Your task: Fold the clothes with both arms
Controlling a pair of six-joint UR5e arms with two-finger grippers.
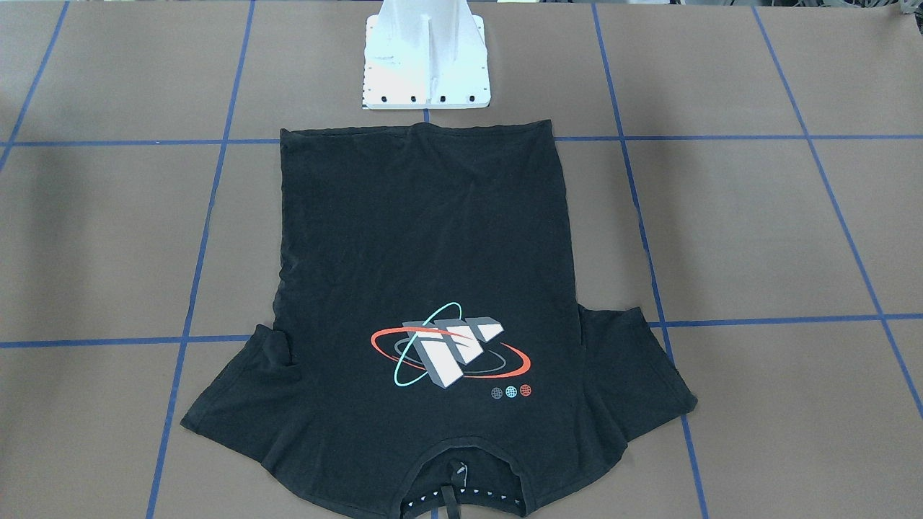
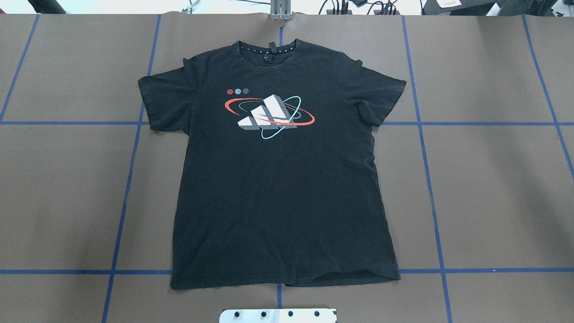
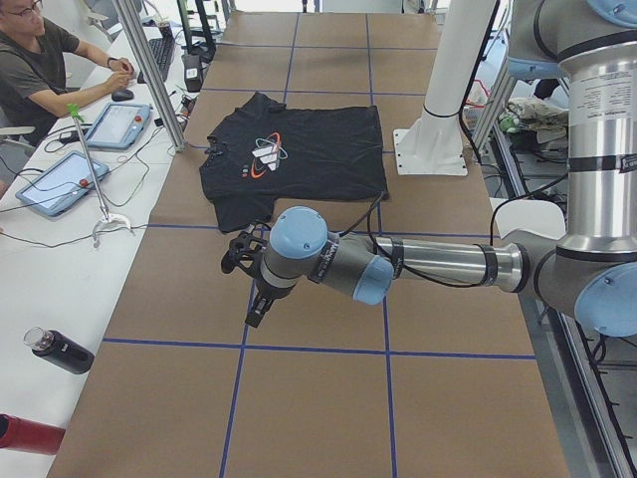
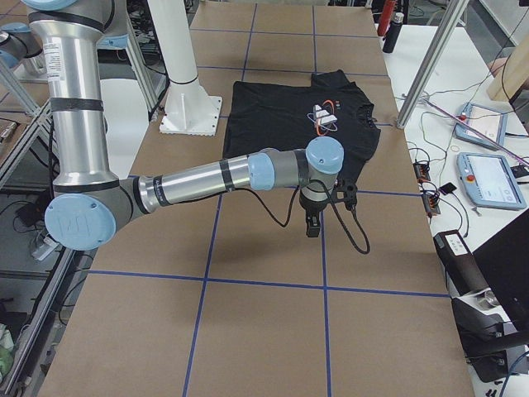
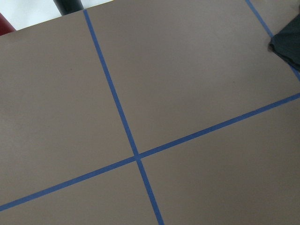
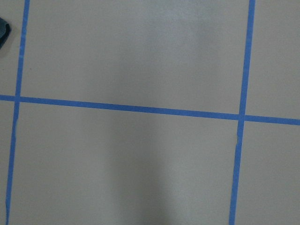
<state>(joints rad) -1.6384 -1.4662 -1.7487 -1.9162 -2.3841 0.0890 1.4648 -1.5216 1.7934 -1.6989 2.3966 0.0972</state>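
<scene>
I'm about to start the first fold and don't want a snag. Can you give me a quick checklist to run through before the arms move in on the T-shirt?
1. T-shirt lies flat, print up, nothing folded yet: ok.
2. Sleeves spread out: left sleeve ok; right sleeve has a crease by the armpit: not ok.
3. Left gripper and right gripper are over bare table, off the cloth: ok.
4. Both grippers open: ok.
5. Hem is clear of the white pedestal base: ok.
</scene>
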